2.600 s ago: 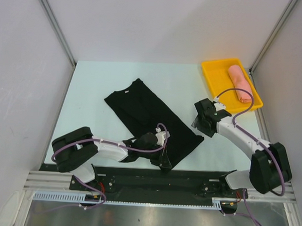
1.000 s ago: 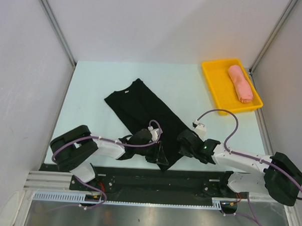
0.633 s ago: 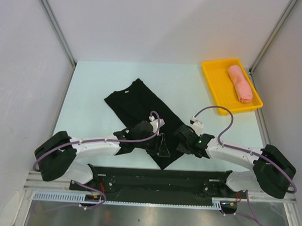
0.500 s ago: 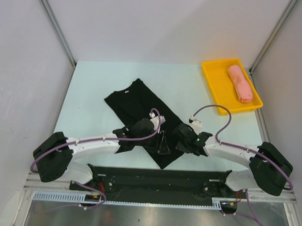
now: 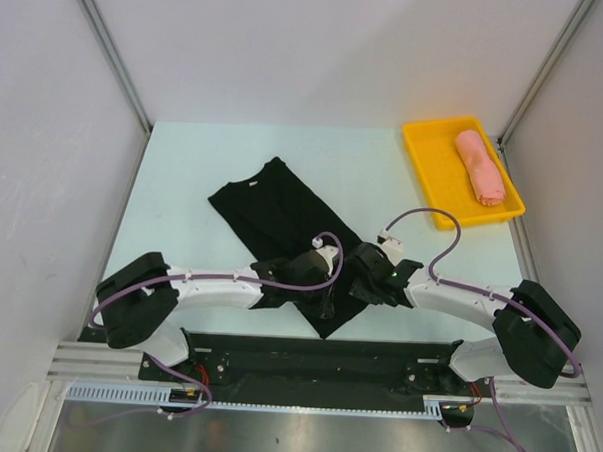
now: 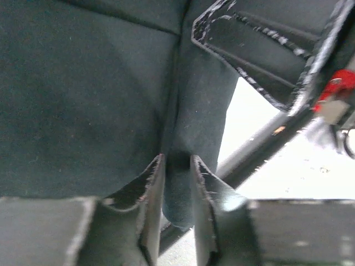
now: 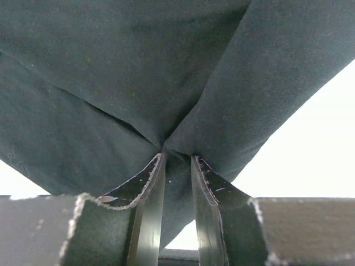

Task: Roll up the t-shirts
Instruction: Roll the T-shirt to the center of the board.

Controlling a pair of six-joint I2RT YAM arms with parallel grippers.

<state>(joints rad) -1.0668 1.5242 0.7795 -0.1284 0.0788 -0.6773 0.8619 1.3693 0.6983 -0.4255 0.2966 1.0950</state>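
The black t-shirt (image 5: 277, 215) lies folded in a long strip, slanting from the back left toward the near edge. My left gripper (image 5: 321, 295) is at its near end, closing on a fold of the black cloth (image 6: 183, 111). Just to the right, my right gripper (image 5: 365, 277) is shut on another pinch of the same cloth (image 7: 166, 83), which spreads out above its fingers (image 7: 152, 183). The salmon-pink t-shirt roll (image 5: 480, 167) lies in the yellow tray (image 5: 429, 164) at the back right.
The two grippers sit a hand's width apart; the right gripper's black body (image 6: 266, 50) fills the upper right of the left wrist view. The black base rail (image 5: 306, 351) runs just in front of the shirt's near end. Grey walls close in both sides.
The right arm swung in from the right to the shirt's near right edge and closed on it. The left gripper shifted back a little at the near end, and the cloth there is bunched up.
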